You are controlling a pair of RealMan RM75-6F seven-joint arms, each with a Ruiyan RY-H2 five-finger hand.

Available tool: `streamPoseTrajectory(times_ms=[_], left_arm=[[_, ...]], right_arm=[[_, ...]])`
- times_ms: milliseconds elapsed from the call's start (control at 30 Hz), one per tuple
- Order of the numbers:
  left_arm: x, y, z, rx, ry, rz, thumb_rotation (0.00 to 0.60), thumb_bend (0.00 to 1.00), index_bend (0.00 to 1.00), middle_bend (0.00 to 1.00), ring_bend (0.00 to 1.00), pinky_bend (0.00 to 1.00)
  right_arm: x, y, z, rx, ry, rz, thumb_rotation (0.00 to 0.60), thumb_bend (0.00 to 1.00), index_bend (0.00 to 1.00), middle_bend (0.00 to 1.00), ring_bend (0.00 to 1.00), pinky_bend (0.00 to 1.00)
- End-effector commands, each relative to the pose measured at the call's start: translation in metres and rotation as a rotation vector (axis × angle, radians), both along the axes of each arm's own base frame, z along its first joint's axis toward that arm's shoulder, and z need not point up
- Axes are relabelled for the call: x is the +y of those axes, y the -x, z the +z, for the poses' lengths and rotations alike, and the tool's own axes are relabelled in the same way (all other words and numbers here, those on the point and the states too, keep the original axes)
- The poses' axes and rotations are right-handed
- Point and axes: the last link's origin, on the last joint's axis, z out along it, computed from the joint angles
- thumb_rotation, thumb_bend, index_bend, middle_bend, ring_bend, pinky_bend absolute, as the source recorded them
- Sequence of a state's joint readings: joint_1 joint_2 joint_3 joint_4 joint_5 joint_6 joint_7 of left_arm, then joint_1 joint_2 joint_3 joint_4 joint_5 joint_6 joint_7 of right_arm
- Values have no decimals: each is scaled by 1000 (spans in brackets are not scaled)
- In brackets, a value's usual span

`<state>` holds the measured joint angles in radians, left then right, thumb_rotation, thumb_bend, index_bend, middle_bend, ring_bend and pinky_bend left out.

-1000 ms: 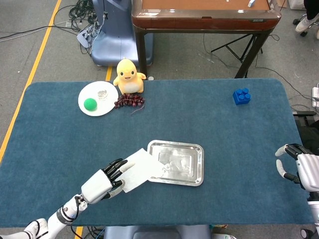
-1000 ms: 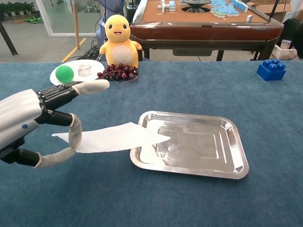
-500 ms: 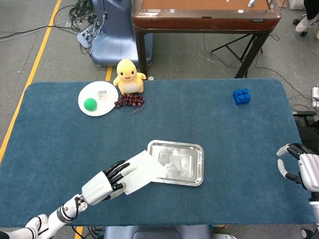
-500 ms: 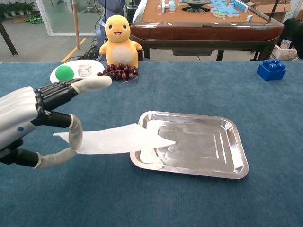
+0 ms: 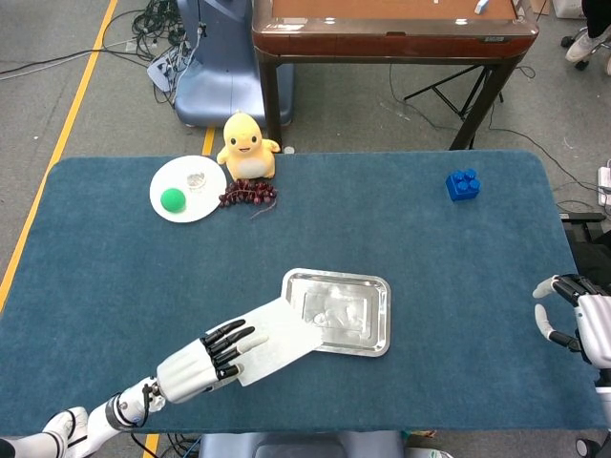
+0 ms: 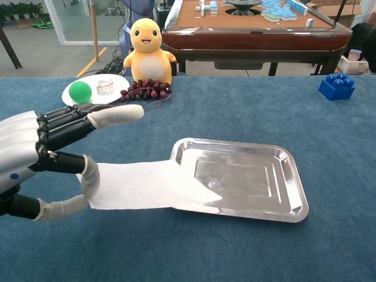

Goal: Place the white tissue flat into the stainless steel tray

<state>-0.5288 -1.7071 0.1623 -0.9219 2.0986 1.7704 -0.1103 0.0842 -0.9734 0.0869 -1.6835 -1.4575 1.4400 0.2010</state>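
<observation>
left hand: seen big at the left edge of the chest view, wrist and arm cut off by the frame; the tissue's near-left edge was pinched between thumb and a lower finger, the other fingers were stretched out flat above it
white tissue: mostly spread on the blue table cloth, its right corner was laid over the tray's near-left rim; the bit under the fingers was hidden
stainless steel tray: sat mid-table, its near-left corner was covered by the tissue, reflections made the inside hard to read
right hand: only caught at the far right edge of the head view, partly cropped; fingers were curled, nothing was seen in them, well apart from the tray
white plate: green ball on it, plus a small clear thing too tiny to be made out
yellow duck toy: stood at the far side, dark grapes just in front
blue block: far right, alone
</observation>
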Motion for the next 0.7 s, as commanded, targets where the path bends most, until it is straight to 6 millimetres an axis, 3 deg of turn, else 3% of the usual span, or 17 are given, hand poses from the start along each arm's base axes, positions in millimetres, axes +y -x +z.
streamPoseTrajectory(times_ms=[33,700], left_arm=[[-1,1,0,5,1,-1,600,479,646,0,0,84],[25,-6,-16,56,-5,28,600,479,640,0,0,89]], right_arm=[[0,0,0,1,1,0,600,461,477,415,274,367],[3,-2,6,-12,20,11,600,461,477,415,273,367]])
